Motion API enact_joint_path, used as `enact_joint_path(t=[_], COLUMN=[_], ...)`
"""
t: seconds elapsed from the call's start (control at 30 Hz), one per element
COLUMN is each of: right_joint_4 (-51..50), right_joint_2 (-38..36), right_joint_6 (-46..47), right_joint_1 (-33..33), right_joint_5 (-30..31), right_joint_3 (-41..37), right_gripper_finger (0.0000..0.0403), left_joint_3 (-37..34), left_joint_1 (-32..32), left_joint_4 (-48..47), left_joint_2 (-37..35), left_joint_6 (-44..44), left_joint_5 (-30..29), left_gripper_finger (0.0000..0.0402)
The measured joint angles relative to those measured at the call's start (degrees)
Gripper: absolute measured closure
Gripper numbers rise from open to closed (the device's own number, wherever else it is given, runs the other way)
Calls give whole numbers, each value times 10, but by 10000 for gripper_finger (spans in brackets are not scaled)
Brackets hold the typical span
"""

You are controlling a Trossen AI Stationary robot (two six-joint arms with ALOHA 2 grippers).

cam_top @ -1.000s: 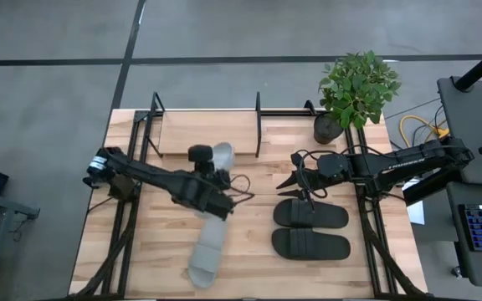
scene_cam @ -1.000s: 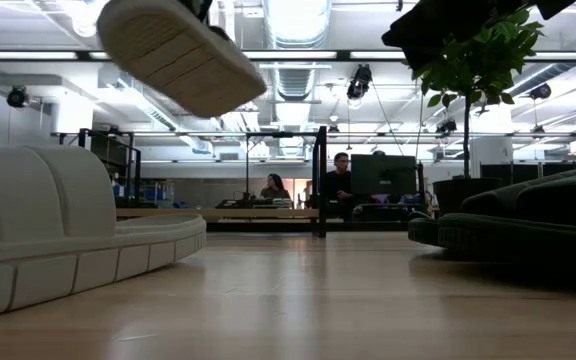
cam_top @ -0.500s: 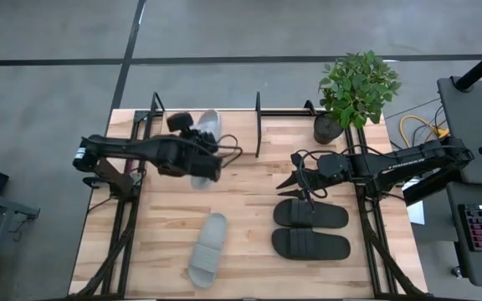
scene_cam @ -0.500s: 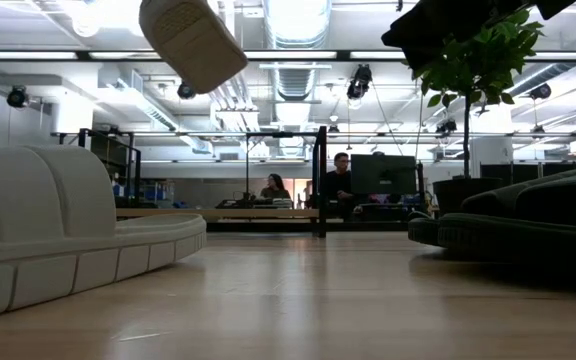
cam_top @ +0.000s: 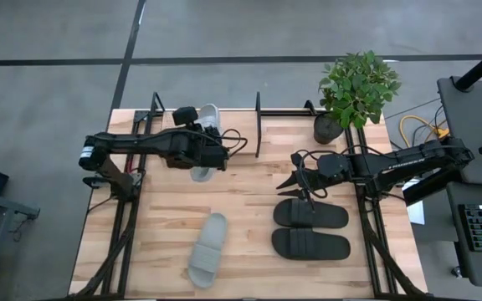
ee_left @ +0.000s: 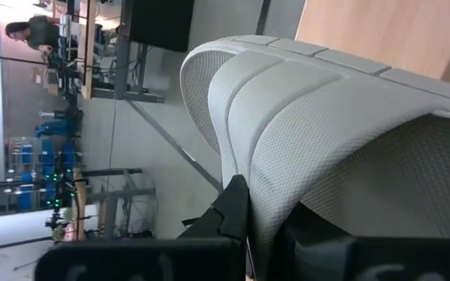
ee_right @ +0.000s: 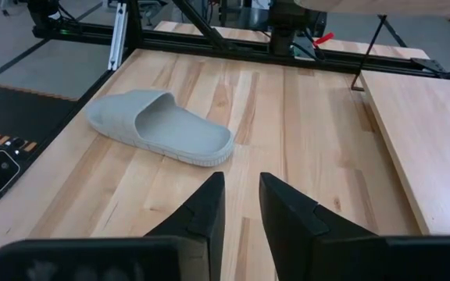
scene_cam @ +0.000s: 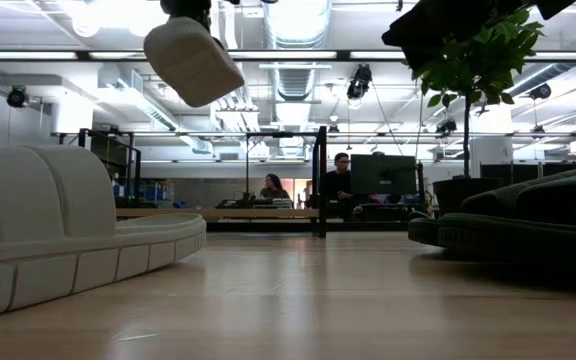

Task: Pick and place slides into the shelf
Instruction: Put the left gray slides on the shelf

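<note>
My left gripper [cam_top: 204, 149] is shut on a light grey slide [cam_top: 210, 118] and holds it in the air over the shelf's wood board [cam_top: 170, 134], between the black end frames [cam_top: 258, 125]. The low view shows that slide's sole [scene_cam: 193, 62] high up. The second grey slide [cam_top: 207, 261] lies sole-down on the table near the near edge. The black pair [cam_top: 310, 215] [cam_top: 310, 245] lies side by side on its soles at the right. My right gripper [cam_top: 295, 181] hovers open just beyond the black pair. My left gripper holds the grey slide by its wide strap [ee_left: 287, 156], at the strap's edge. One finger [ee_left: 229, 211] lies on the strap's outer side; the other seems to sit under it. The fingers reach in from the table's left, across the slide. The slide is lifted clear and tilted.
A potted plant [cam_top: 355, 88] stands at the far right corner beside the shelf's right end frame. Black arm frames run along both table sides [cam_top: 124, 226]. Bare wood lies between the grey slide and the black pair. People sit far behind the table [scene_cam: 340, 175].
My left gripper has carried the grey slide from over the table's middle toward the far edge and slightly left, to above the shelf board. The slide still lies roughly far-to-near. The right arm, the other grey slide and the black pair have stayed put.
</note>
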Motion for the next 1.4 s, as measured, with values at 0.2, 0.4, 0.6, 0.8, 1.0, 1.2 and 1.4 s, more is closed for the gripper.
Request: enact_joint_path(t=[0.2,0.4,0.6,0.8,1.0,1.2,1.4], right_joint_4=[0,0,0,0,0,0,0], right_joint_2=[0,0,0,0,0,0,0], right_joint_6=[0,0,0,0,-2,-2,-2], right_joint_1=[0,0,0,0,0,0,0], right_joint_5=[0,0,0,0,0,0,0], right_joint_3=[0,0,0,0,0,0,0], right_gripper_finger=[324,317,321,330,325,318,319], left_joint_3=[-25,-52,-85,-114,-142,-183,-234], left_joint_1=[8,17,29,48,75,94,94], left_joint_4=[-1,-1,-1,0,7,22,42], left_joint_2=[-1,-1,-1,-1,0,1,0], left_joint_6=[0,-2,-1,11,10,14,11], left_joint_5=[-26,-24,-2,8,5,-17,-58], left_gripper_finger=[401,401,401,401,401,401,401])
